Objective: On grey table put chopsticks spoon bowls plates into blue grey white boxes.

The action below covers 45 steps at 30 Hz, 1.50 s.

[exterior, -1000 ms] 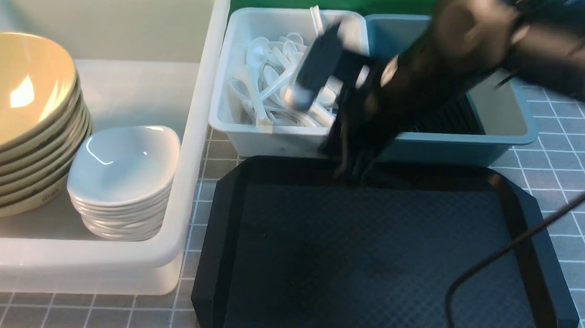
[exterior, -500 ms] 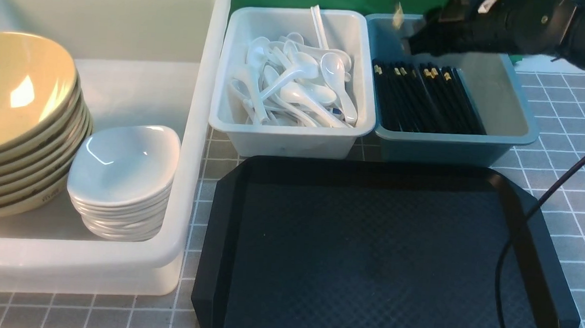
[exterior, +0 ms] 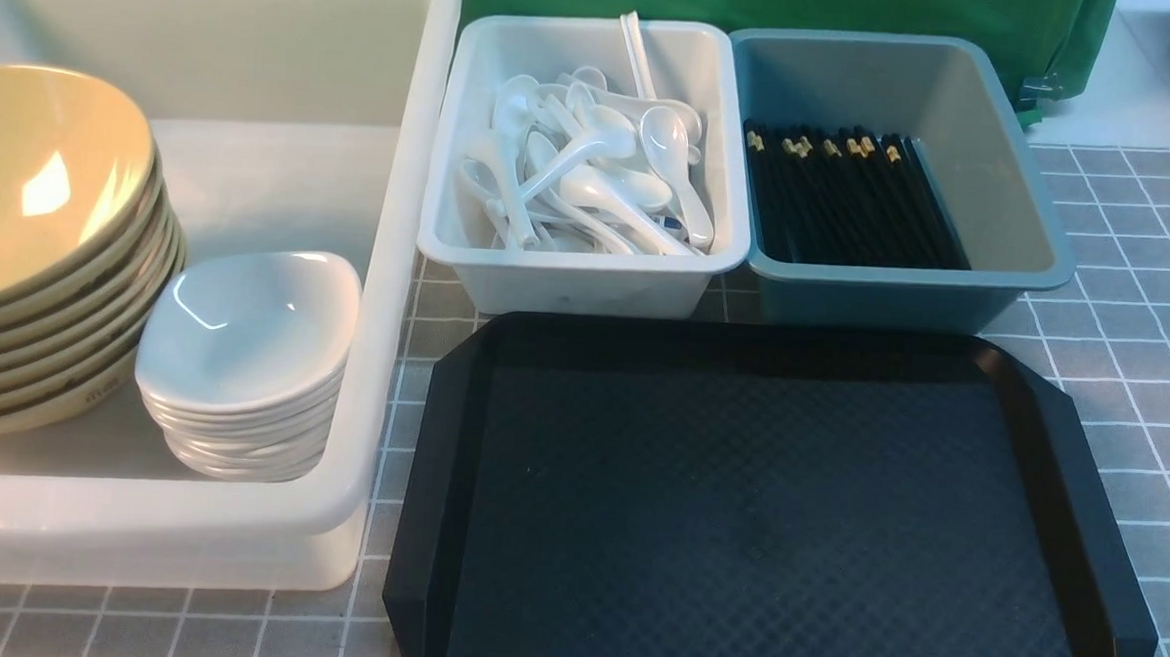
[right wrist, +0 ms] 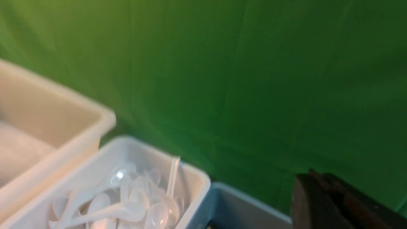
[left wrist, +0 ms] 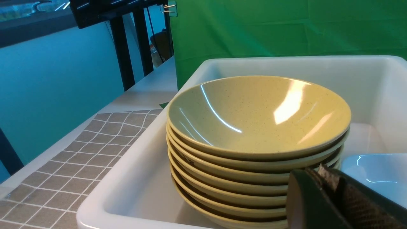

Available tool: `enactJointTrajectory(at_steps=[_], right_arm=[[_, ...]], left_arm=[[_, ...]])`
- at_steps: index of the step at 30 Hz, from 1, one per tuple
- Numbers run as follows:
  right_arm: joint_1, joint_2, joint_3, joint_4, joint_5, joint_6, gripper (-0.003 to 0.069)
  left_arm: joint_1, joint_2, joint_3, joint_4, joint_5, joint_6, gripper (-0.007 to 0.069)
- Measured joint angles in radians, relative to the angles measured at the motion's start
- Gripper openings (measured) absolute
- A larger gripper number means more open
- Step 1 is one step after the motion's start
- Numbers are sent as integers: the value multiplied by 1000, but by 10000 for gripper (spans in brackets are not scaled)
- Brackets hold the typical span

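Observation:
A stack of yellow bowls and a stack of white plates stand in the large white box. White spoons fill the small white box. Black chopsticks lie in the blue-grey box. Neither arm shows in the front view. My left gripper is shut and empty, just outside the white box beside the yellow bowls. My right gripper is shut and empty, raised in front of the green backdrop to the right of the spoon box.
An empty black tray lies on the grey checked table in front of the two small boxes. A green cloth hangs behind the boxes.
The right arm, which reached low over the tray and small boxes, has lifted up and to the right and left the front view. The boxes and tray have not moved.

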State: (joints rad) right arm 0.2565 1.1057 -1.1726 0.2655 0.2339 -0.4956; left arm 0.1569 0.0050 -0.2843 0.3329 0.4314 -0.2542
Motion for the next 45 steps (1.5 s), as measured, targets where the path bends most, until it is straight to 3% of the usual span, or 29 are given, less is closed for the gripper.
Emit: enactJointTrajectory(at_steps=[7, 10, 14, 20, 24, 27, 32, 35, 40, 45], right_arm=[[3, -278, 583, 0, -184, -76, 33], [3, -341, 720, 9, -207, -53, 33], [3, -390, 875, 55, -198, 25, 34], [3, -425, 987, 68, -225, 31, 34], [-25, -562, 1150, 77, -463, 55, 34], [-62, -712, 1193, 100, -535, 103, 34], [-162, -938, 1200, 110, -406, 82, 36], [-241, -1044, 1201, 52, -274, 134, 37], [-294, -1115, 1201, -232, -44, 434, 38], [-272, -1117, 1201, -275, 86, 488, 41]], left_arm=[[0, 0, 0, 0, 0, 5, -8], [0, 0, 0, 0, 0, 5, -8], [0, 0, 0, 0, 0, 5, -8], [0, 0, 0, 0, 0, 5, -8], [0, 0, 0, 0, 7, 5, -8], [0, 0, 0, 0, 7, 5, -8], [0, 0, 0, 0, 9, 5, -8], [0, 0, 0, 0, 12, 5, -8], [0, 0, 0, 0, 15, 5, -8], [0, 0, 0, 0, 15, 4, -8]])
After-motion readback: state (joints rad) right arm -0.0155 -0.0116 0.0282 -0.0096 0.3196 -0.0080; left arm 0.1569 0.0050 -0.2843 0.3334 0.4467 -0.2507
